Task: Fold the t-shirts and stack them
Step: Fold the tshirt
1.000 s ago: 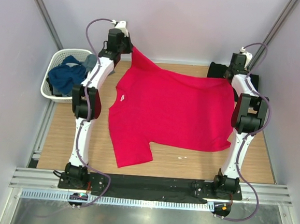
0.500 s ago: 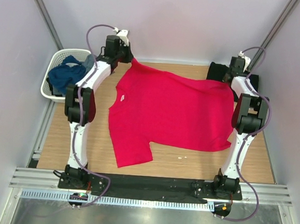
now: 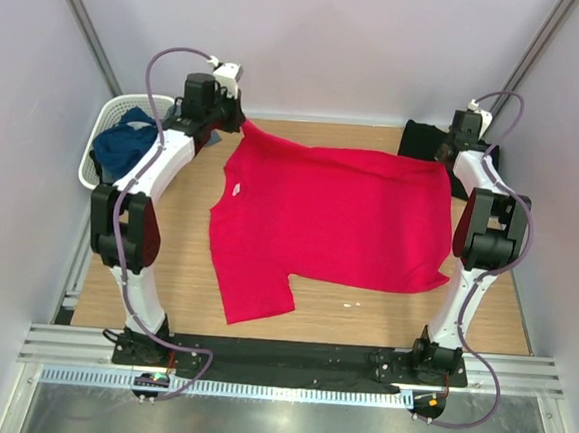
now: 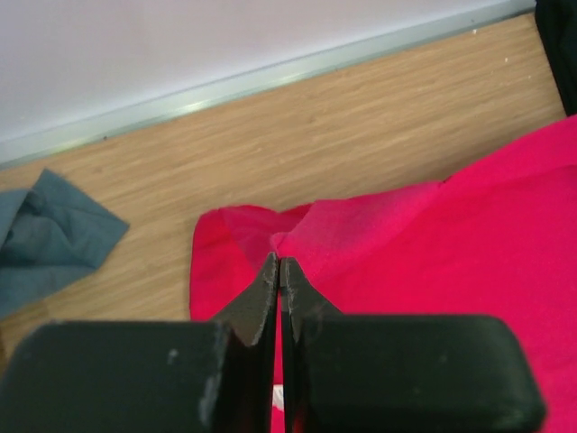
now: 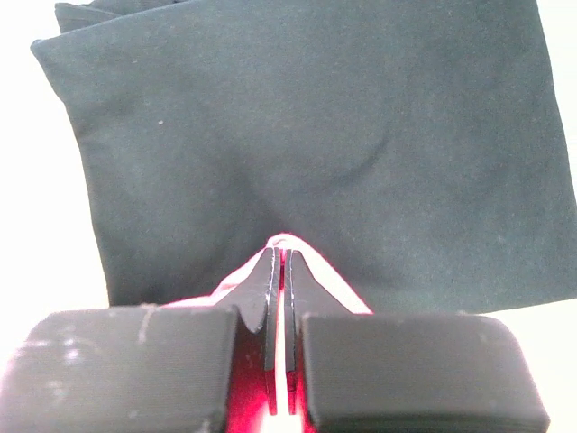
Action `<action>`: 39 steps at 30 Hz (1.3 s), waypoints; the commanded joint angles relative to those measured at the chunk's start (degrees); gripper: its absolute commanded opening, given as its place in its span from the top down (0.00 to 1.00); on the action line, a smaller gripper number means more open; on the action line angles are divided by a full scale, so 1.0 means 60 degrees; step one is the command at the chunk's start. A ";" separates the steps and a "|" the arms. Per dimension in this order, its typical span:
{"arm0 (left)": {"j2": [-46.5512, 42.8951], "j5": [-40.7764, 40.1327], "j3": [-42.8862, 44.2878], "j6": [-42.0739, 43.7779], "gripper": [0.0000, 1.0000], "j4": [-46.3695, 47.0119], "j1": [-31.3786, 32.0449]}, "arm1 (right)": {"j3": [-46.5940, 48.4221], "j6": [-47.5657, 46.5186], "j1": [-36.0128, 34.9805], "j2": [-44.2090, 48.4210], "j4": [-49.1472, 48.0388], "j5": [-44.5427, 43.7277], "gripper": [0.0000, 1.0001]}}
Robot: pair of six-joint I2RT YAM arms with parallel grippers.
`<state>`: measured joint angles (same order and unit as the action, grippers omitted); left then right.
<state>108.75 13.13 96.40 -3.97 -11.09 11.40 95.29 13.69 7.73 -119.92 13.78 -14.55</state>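
Wooden counter (image 3: 362, 318) fills the walled bay, with a white lattice basket (image 3: 91, 156) of blue clothes (image 3: 124, 148) at far left. Left tool (image 4: 278, 262) pinches the spread red t-shirt (image 3: 340, 215) at its far left corner, right tool (image 5: 278, 253) pinches its far right corner above the folded black t-shirt (image 3: 416, 138), probably to pull the back edge taut; bare wood nearer the bases leaves room to fold.
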 commanded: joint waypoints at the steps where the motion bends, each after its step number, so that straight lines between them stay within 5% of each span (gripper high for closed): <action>1: -0.0940 0.0025 -0.0553 0.0383 1.00 -0.0158 -0.0025 | -0.0293 0.0090 0.0016 0.1000 -0.0041 0.0314 0.99; 16: -0.2436 0.0200 -0.3188 0.0105 1.00 -0.0158 -0.0010 | -0.3165 0.0193 0.0030 0.2803 -0.0026 0.0330 0.99; 39: -0.3682 -0.0796 -0.5065 0.0559 1.00 -0.0758 0.0268 | -0.3885 0.0501 0.0074 0.2834 0.0794 -0.1149 0.99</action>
<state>89.14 9.37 66.50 -1.93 -15.35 13.10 70.50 16.34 7.73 -104.25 17.23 -17.39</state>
